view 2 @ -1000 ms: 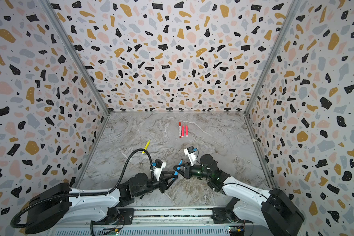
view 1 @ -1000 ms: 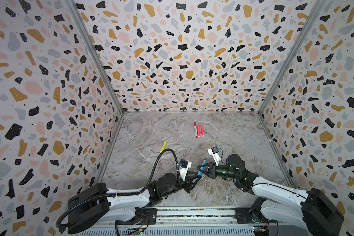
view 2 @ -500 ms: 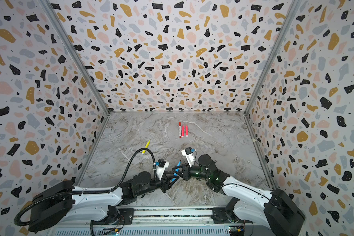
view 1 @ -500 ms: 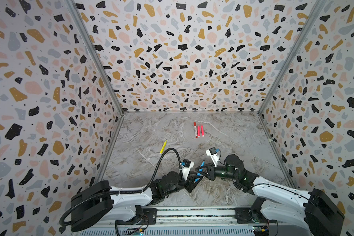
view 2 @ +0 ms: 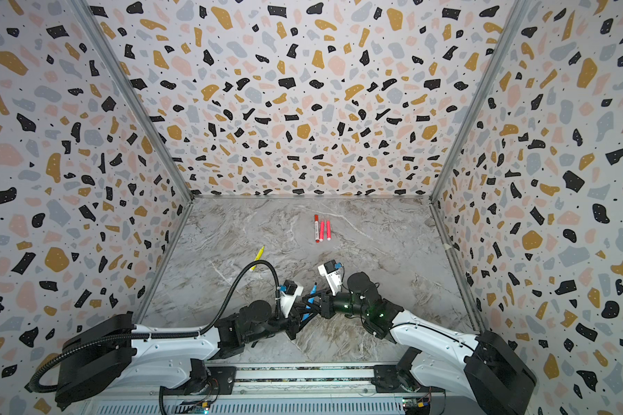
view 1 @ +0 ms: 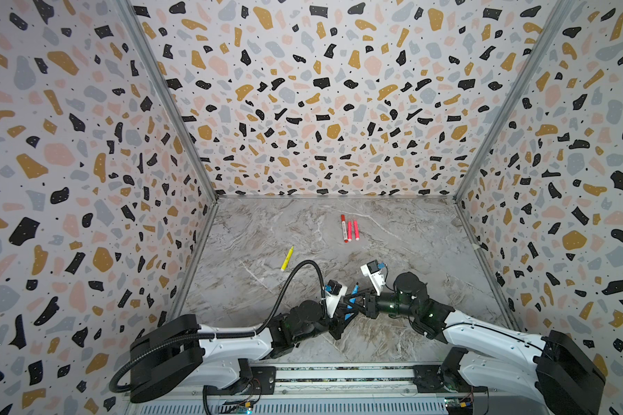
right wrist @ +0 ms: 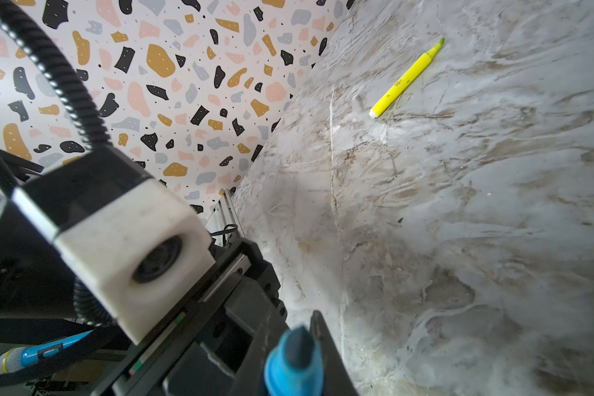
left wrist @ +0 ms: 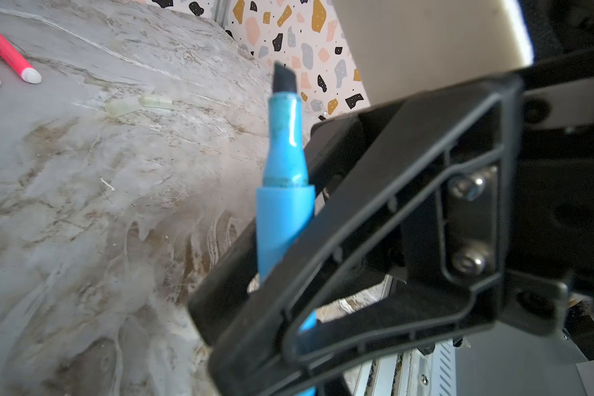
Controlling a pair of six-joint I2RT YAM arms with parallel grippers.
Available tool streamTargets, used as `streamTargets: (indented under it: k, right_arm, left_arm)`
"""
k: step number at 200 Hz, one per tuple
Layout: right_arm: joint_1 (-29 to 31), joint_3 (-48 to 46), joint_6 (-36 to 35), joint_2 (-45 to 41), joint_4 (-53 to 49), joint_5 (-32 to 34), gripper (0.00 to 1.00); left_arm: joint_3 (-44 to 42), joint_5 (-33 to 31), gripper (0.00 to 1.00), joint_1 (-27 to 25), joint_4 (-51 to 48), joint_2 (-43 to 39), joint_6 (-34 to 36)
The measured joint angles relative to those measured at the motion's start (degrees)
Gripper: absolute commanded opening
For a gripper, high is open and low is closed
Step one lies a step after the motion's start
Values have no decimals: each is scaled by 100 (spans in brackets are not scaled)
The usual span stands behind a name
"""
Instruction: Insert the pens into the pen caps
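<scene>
A blue pen (view 1: 354, 289) (view 2: 313, 288) stands tilted above the table's front middle, its dark chisel tip bare. My right gripper (view 1: 355, 300) (right wrist: 295, 377) is shut on the blue pen (right wrist: 294, 370) near the tip end. My left gripper (view 1: 344, 312) (left wrist: 288, 377) is shut on the lower barrel of the blue pen (left wrist: 283, 212). A yellow pen (view 1: 287, 258) (right wrist: 405, 80) lies at mid-left. Farther back lie a white-bodied pen with red ends (view 1: 344, 228) and two pinkish-red pens (view 1: 349, 230) (view 1: 356, 230). The pen caps are out of view.
Speckled walls close the marble table (view 1: 410, 251) on three sides. A metal rail (view 1: 339, 373) runs along the front edge. A small translucent scrap (left wrist: 141, 103) lies on the table. The left arm's black cable (view 1: 295, 273) arches over the front left.
My left gripper has shut on the lower barrel of the blue pen. My right gripper and the pen have shifted slightly toward the front.
</scene>
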Motion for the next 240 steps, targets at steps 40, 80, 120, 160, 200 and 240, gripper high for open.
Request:
streamTargets:
  k: [40, 80, 120, 160, 200, 240]
  right_arm:
    - [13, 44, -92, -61, -247, 269, 61]
    - [-514, 223, -256, -520, -1141, 704, 63]
    - [-1858, 782, -651, -645, -2218, 1005, 65]
    - [-2649, 1517, -1217, 317, -2983, 1132, 68]
    - [-2728, 2288, -1508, 1731, -3322, 1287, 64]
    - [-2736, 3287, -1554, 3106, -3539, 1580, 66]
  left_arm:
    - [4, -413, 0, -4, -278, -20, -70]
    - [-2, -704, 0, 11, -538, -61, -85]
    - [-133, -831, 0, 11, -621, -188, -94]
    - [-389, -831, 0, 11, -656, -299, -179]
    - [-682, -828, 0, 11, -647, -455, -295]
    - [-940, -831, 0, 9, -643, -730, -472]
